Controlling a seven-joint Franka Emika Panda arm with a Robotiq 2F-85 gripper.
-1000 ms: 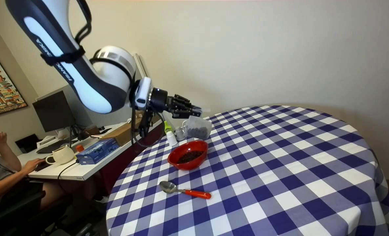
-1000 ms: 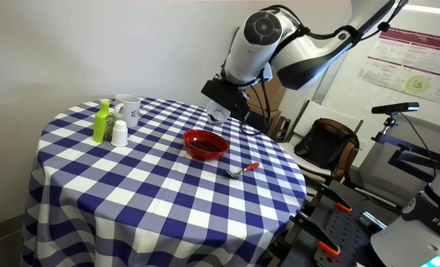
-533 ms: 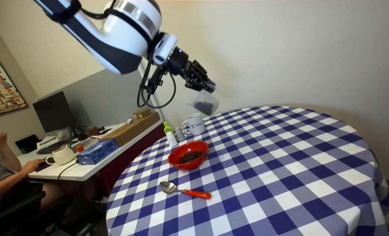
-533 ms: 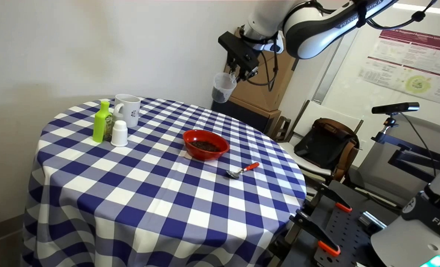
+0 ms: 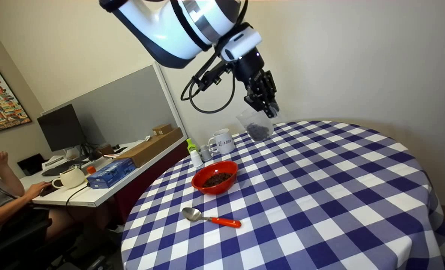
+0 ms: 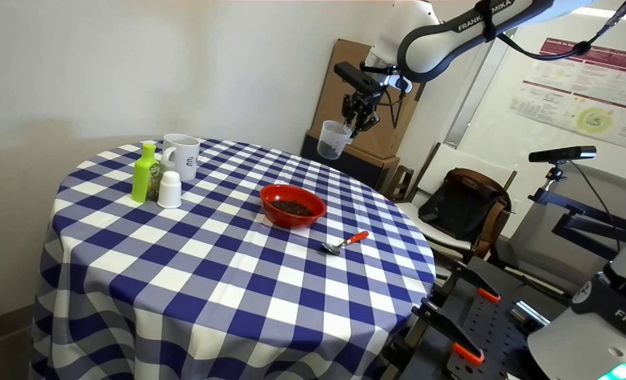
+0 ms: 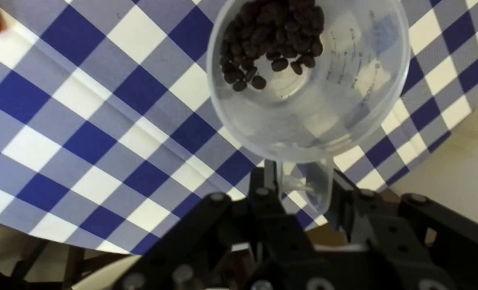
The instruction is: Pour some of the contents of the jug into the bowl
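Pincer (image 7: 303,181) grips the clear jug (image 7: 309,100) by its handle (image 7: 322,183) — jaws clamped, one on each side. The wrist view is blurred there, so how much of the handle they cover is hard to say.

Jug: just ahead of the pincer's tips, in the air above the checked cloth (image 7: 138,96), mouth upward. In an exterior view it leans, mouth slanted toward the bowl's side. Dark beans (image 7: 271,32) lie at the bottom of the jug, heaped on the side away from the pincer.

Red bowl (image 6: 291,220): on the cloth, lower than the pincer and off to one side, apart from the jug. A dark heap (image 5: 216,180) lies inside it.

Spoon (image 5: 222,222): on the cloth, also lower; in an exterior view, farther from the pincer than the bowl is.

Mug (image 6: 183,161), green bottle (image 6: 144,177) and small white container (image 6: 170,190) — upright on the cloth, lower than the pincer and well apart from it.
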